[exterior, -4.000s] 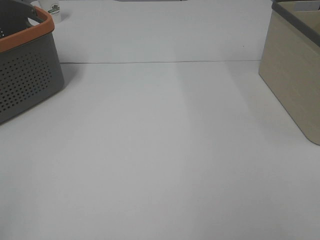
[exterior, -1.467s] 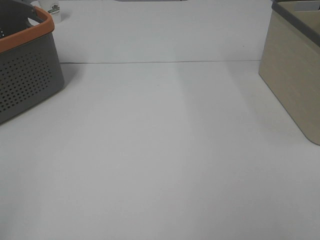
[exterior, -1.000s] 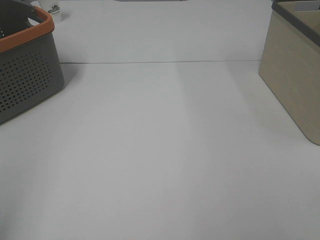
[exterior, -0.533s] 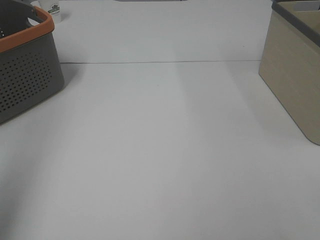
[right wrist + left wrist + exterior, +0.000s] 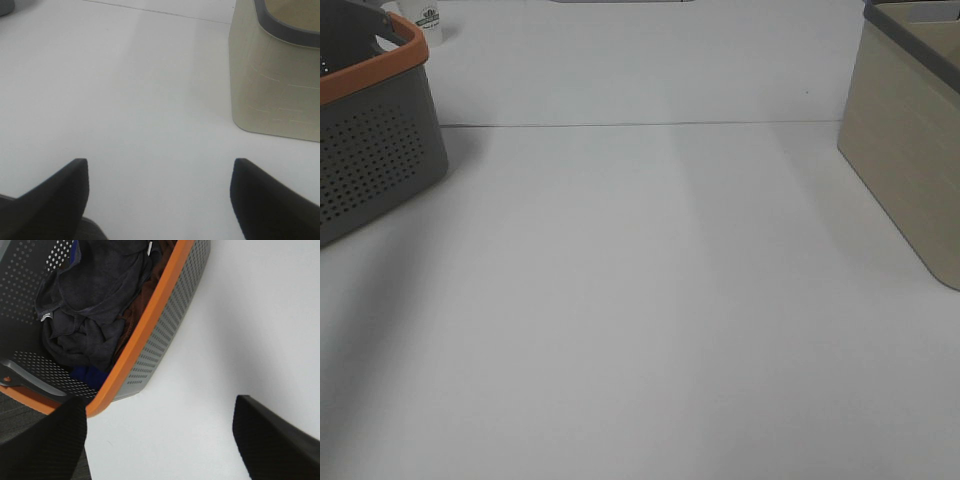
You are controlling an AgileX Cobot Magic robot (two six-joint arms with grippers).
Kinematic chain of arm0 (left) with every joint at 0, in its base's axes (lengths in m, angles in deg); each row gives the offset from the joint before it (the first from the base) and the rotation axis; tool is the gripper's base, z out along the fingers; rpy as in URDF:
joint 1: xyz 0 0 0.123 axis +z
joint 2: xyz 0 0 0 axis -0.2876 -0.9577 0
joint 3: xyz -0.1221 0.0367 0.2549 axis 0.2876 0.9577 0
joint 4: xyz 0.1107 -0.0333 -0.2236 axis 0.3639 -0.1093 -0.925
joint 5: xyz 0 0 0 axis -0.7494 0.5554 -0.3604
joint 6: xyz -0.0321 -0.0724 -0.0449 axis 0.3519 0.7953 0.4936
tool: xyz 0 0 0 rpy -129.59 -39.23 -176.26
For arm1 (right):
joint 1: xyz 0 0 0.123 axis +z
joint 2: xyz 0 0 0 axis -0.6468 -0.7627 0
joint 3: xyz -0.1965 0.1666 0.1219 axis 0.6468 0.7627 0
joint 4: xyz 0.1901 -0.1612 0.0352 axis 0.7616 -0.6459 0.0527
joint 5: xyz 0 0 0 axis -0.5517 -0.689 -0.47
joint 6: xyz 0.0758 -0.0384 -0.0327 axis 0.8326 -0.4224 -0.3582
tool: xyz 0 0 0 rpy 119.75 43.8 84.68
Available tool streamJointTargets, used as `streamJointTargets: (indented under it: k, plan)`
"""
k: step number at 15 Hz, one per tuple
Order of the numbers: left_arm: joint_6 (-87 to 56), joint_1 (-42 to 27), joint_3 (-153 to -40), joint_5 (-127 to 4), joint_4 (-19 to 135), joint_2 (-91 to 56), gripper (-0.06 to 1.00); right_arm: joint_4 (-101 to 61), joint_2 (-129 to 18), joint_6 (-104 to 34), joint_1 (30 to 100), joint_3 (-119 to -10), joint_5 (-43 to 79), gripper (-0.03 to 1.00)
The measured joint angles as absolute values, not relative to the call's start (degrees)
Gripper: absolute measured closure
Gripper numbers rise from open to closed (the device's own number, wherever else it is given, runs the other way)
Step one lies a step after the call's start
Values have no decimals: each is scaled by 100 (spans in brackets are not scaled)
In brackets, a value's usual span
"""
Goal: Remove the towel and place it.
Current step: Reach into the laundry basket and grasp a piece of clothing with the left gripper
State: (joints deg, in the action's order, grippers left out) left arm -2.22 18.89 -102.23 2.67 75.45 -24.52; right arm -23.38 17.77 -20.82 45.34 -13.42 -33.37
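Note:
The dark charcoal-grey towel (image 5: 95,305) lies bunched inside the grey basket with the orange rim (image 5: 165,315), on top of rust-brown and blue cloth. The basket also shows at the far left of the exterior high view (image 5: 375,130), its contents hidden there. My left gripper (image 5: 160,440) is open and empty above the table beside the basket, apart from the towel. My right gripper (image 5: 157,195) is open and empty over the bare table. Neither gripper shows in the exterior high view.
A beige bin with a dark grey rim (image 5: 910,140) stands at the right, also in the right wrist view (image 5: 280,75). A small white paper cup stands behind the basket. The white table (image 5: 640,300) has a seam line across the back.
A faint shadow has spread over the table's lower left near the basket. Nothing else in the exterior high view has moved.

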Motion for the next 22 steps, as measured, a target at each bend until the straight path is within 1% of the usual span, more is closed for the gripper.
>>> streamJointTargets:
  k: [2, 3, 5, 8, 11, 13, 17, 22]
  plan:
    - [-262, 1889, -10962, 371, 7723, -3128, 19, -2338, 1777, -2082, 4534, -1342, -3337, 20]
    - [-377, 1889, -11816, 371, 7855, -3896, 19, -2338, 1777, -2076, 4534, -1342, -3337, 20]
    - [-669, 1889, -12314, 376, 7895, -4458, 19, -2338, 1777, -1996, 4534, -1342, -3337, 20]
    - [-1099, 2038, -12446, 382, 7923, -4967, 19, -2344, 1777, -1967, 4534, -1342, -3337, 20]
    - [-1231, 2600, -12446, 90, 7906, -5443, 19, -2344, 1777, -1950, 4534, -1342, -3337, 20]
    - [-1380, 2812, -12446, -409, 7929, -5644, 19, -2344, 1777, -1950, 4534, -1342, -3337, 20]
    - [-1523, 2835, -12446, -1406, 8164, -6073, 19, -2389, 1777, -1898, 4534, -1342, -3337, 20]
    - [-1523, 2835, -12458, -2093, 8239, -6738, 19, -2407, 1777, -1795, 4534, -1342, -3337, 20]
